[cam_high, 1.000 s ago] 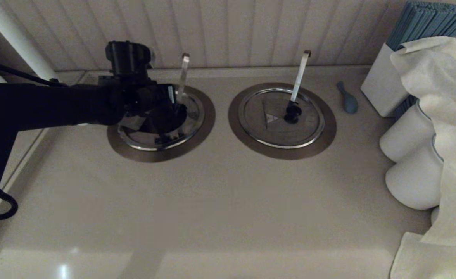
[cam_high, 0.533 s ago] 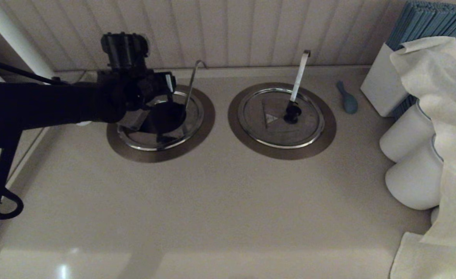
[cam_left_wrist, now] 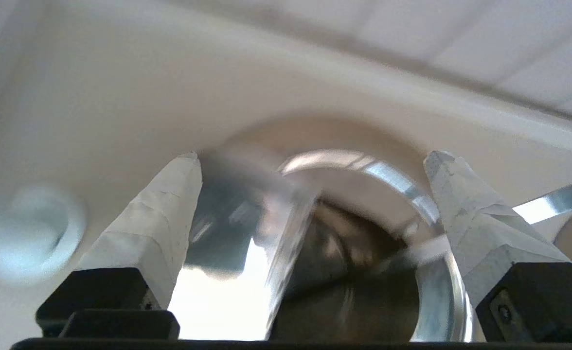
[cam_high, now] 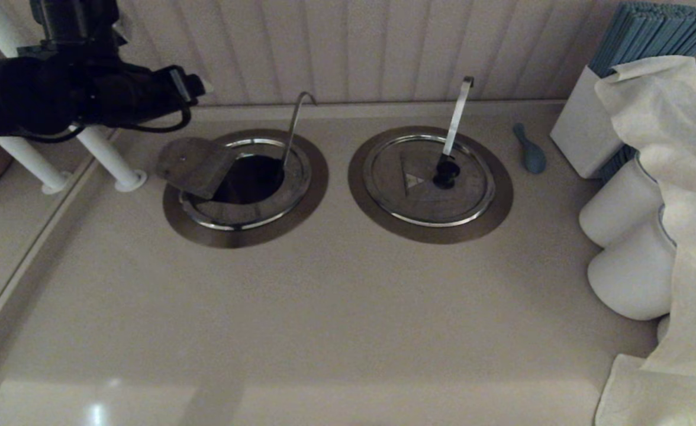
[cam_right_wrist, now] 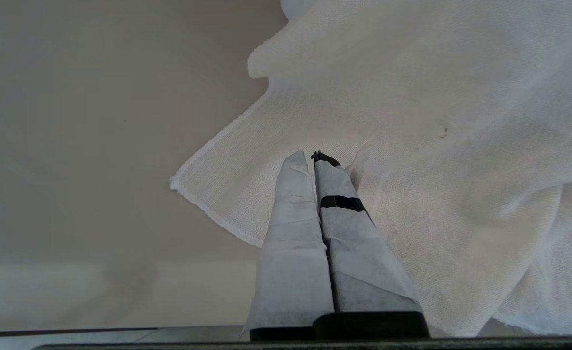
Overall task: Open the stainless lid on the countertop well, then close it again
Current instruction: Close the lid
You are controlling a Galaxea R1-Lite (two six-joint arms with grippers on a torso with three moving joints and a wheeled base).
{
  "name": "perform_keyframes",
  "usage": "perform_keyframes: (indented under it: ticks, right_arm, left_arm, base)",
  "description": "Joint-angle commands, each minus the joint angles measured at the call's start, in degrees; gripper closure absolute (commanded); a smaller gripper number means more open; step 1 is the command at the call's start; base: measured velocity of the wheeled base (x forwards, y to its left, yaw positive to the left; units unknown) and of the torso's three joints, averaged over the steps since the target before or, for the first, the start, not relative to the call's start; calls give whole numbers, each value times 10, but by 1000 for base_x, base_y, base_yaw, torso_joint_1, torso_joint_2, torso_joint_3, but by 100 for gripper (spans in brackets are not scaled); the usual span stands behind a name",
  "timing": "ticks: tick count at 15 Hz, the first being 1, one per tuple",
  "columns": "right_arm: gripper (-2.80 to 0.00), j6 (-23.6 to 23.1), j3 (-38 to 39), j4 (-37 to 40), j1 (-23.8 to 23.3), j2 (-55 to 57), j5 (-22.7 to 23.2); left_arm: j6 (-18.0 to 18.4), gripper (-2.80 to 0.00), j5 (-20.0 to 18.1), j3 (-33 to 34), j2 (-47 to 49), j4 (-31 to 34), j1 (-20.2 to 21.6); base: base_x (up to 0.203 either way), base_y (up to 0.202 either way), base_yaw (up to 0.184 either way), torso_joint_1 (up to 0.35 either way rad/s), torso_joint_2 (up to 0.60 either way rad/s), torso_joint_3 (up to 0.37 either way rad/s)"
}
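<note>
With the lid [cam_high: 193, 165] tipped open upper left, my spread, empty left tool [cam_left_wrist: 310, 160] must regrasp to close it.

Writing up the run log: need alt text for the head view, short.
The stainless lid lies pushed aside on the left collar of the countertop well, leaving its dark hole open with the thin hooked rod rising from it. The left claw hangs above and to the left, holding nothing. To the right, the twin well's lid is shut.

Left hand [cam_left_wrist: 312, 160] raised, fingers spread; right hand [cam_right_wrist: 313, 156] pressed closed.
</note>
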Motion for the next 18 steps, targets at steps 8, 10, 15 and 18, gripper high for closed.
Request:
perform_keyframes:
  ticks: [8,10,15,18]
  right_arm:
    - [0,0,0,0,0,0,0]
    - [0,0,0,0,0,1,0]
    - [0,0,0,0,0,1,0]
    - [0,0,0,0,0,1,0]
  left_arm:
    - [-1,-280,-76,-14,-36,203,53]
    - [0,-280,-69,-11,-32,206,63]
    - [15,-280,-50,-1,5,203,64]
    - [19,-280,-43,-6,25,201,64]
  base:
    - [0,0,0,0,0,0]
    - [0,0,0,0,0,0]
    - [0,0,0,0,0,0]
    - [0,0,0,0,0,0]
